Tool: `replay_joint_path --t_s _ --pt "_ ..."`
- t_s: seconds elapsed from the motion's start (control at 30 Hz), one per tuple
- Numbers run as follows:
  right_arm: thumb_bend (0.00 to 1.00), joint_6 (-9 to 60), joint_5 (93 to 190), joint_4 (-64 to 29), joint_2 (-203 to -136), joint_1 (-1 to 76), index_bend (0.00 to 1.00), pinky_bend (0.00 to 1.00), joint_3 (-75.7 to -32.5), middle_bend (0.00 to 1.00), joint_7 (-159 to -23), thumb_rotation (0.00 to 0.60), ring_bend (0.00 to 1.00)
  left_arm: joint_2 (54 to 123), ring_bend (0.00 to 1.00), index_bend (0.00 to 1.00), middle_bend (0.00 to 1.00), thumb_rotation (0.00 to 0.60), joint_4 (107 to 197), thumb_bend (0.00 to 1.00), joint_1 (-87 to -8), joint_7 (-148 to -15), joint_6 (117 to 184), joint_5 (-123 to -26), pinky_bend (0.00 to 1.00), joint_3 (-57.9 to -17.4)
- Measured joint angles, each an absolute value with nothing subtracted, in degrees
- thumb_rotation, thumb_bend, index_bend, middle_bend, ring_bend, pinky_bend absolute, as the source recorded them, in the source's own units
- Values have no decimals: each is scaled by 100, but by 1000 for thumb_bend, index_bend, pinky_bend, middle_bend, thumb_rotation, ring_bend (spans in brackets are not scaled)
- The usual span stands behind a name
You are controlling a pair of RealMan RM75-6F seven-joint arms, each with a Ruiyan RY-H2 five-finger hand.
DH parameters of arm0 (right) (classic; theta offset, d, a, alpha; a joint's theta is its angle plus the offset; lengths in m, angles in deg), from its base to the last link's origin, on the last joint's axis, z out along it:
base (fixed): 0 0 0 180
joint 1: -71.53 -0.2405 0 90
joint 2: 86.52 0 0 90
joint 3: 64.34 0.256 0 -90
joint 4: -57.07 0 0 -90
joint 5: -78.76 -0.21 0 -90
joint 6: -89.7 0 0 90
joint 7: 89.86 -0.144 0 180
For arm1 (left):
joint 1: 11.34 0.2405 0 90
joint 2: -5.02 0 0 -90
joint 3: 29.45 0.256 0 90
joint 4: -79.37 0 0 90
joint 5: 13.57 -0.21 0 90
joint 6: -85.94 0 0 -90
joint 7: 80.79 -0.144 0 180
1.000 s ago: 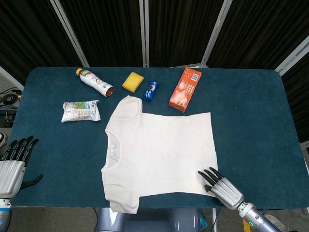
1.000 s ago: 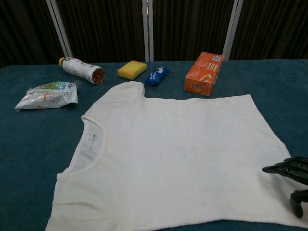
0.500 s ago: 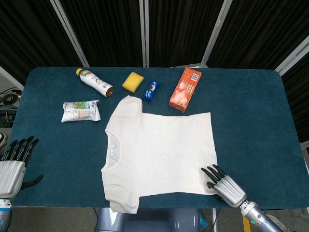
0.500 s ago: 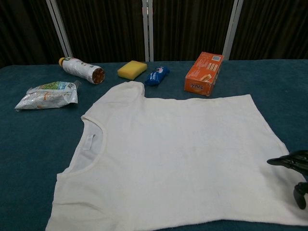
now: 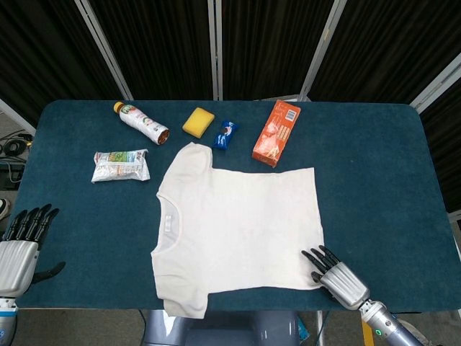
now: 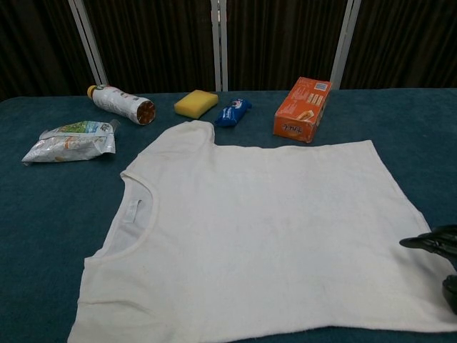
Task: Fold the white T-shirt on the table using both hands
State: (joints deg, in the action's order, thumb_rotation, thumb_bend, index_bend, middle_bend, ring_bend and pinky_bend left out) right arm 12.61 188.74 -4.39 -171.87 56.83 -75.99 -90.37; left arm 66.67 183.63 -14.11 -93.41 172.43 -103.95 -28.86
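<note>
The white T-shirt (image 5: 238, 227) lies flat on the blue table, collar to the left and hem to the right; the chest view shows the same T-shirt (image 6: 257, 229) spread out. My right hand (image 5: 337, 276) rests with fingers spread at the shirt's near right hem corner, holding nothing; only its dark fingertips (image 6: 437, 244) show at the right edge of the chest view. My left hand (image 5: 20, 245) is open, fingers apart, off the table's near left corner, well away from the shirt.
Behind the shirt lie a tipped bottle (image 5: 141, 123), a yellow sponge (image 5: 198, 121), a blue packet (image 5: 225, 134) and an orange box (image 5: 276, 132). A snack bag (image 5: 120, 165) sits at the left. The table edge (image 5: 216, 308) runs close along the shirt's near side.
My right hand has shifted slightly to the right, still at the shirt's corner. The left hand and the shirt have not moved.
</note>
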Motion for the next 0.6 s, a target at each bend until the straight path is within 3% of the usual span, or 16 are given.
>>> replay_joint_path --t_s 0.37,0.6 --pt "370 1270 18835 -479 -17185 5660 669 0 -7654 10 -8998 600 0 6668 0 19 0 600 18362 40 -1432 -9288 17193 -10478 0 -2840" --pt "379 1189 18844 -484 -17184 5645 676 0 -7677 15 -9058 600 0 6697 0 312 0 600 18306 127 -1528 -9003 17027 -10884 0 -2659"
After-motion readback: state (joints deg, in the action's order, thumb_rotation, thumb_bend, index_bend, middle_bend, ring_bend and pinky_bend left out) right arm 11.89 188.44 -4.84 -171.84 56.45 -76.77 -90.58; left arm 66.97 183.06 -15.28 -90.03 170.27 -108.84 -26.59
